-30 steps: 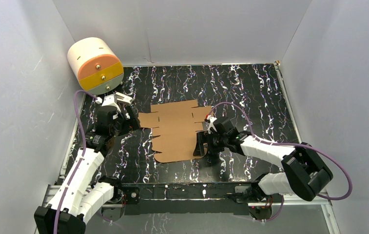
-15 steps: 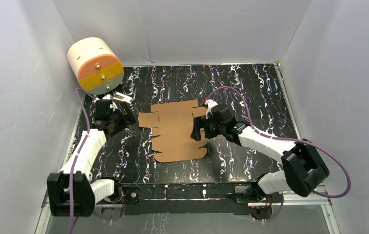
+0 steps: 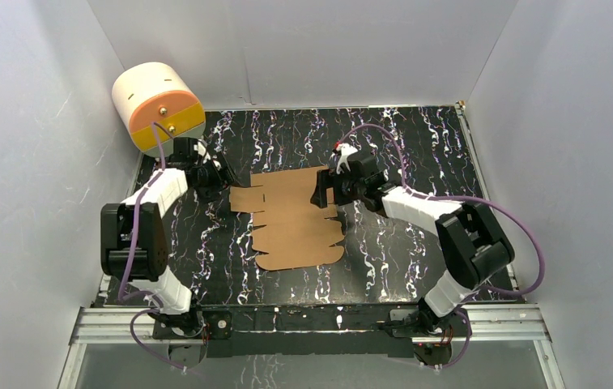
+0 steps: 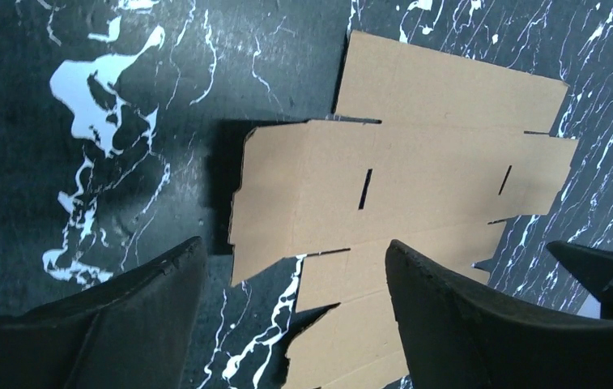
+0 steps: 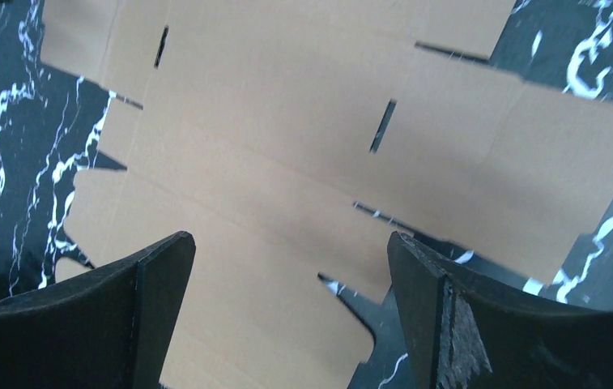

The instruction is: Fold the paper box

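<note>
The paper box (image 3: 295,217) is a flat brown die-cut cardboard sheet lying on the black marbled table, with slots and flaps showing. My left gripper (image 3: 220,175) stands open just off the sheet's far left flap. In the left wrist view that flap (image 4: 311,186) lies ahead of the open left gripper (image 4: 295,250), with nothing between the fingers. My right gripper (image 3: 320,194) is open over the sheet's far right edge. The right wrist view shows the cardboard (image 5: 287,121) under the open right gripper (image 5: 288,241), which is not gripping it.
A cream, orange and yellow cylindrical drawer unit (image 3: 157,105) stands in the back left corner, close behind the left arm. White walls enclose the table on the left, back and right. A metal rail (image 3: 311,320) runs along the near edge.
Both arms have stretched away from their bases. The left gripper moved to the sheet's far left flap, and the right gripper slid along the right edge to the far right flap. The sheet has not moved.
</note>
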Controlling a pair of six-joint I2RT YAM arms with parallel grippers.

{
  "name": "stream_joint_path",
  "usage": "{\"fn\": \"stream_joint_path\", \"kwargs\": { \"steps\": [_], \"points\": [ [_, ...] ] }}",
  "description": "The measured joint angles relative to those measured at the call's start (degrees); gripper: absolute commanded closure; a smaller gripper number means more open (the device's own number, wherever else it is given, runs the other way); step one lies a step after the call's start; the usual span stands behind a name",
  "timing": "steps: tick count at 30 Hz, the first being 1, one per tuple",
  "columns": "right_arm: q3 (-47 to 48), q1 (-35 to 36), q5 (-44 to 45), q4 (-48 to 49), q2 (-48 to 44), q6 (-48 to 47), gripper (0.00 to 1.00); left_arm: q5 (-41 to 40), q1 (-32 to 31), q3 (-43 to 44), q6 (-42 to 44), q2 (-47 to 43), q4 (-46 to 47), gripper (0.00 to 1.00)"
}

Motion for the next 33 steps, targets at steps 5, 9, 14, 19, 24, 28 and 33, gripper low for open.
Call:
{"fn": "stream_joint_path", "kwargs": {
  "steps": [5,9,14,19,24,28,33],
  "points": [
    [1.84,-2.47,-1.09,3.37,4.13,-0.11,0.01,1.14,0.0,1.99,1.05,3.78,-0.22,0.31],
    [2.93,-3.98,-2.12,5.33,8.13,0.15,0.01,1.38,0.0,3.89,2.03,7.04,-1.14,0.35],
    [3.41,-4.28,-3.3,7.17,11.1,0.33,0.01,1.22,0.0,5.44,3.28,9.88,-2.03,0.45],
    [3.39,-4.28,-4.02,9.14,11.96,0.35,0.01,0.13,-0.66,6.47,4.68,11.39,-3.48,0.64],
    [3.23,-4.28,-4.46,10.64,13.0,0.37,0.01,-1.27,-2.4,6.86,5.79,11.96,-4.76,0.81],
    [2.62,-4.28,-4.61,11.93,13.03,0.39,0.01,-4.79,-5.09,8.74,6.64,11.98,-6.99,0.88],
    [1.29,-4.28,-4.59,14.4,13.03,0.37,0.01,-12.28,-10.12,12.44,7.61,11.98,-9.62,0.93]
  ]
}}
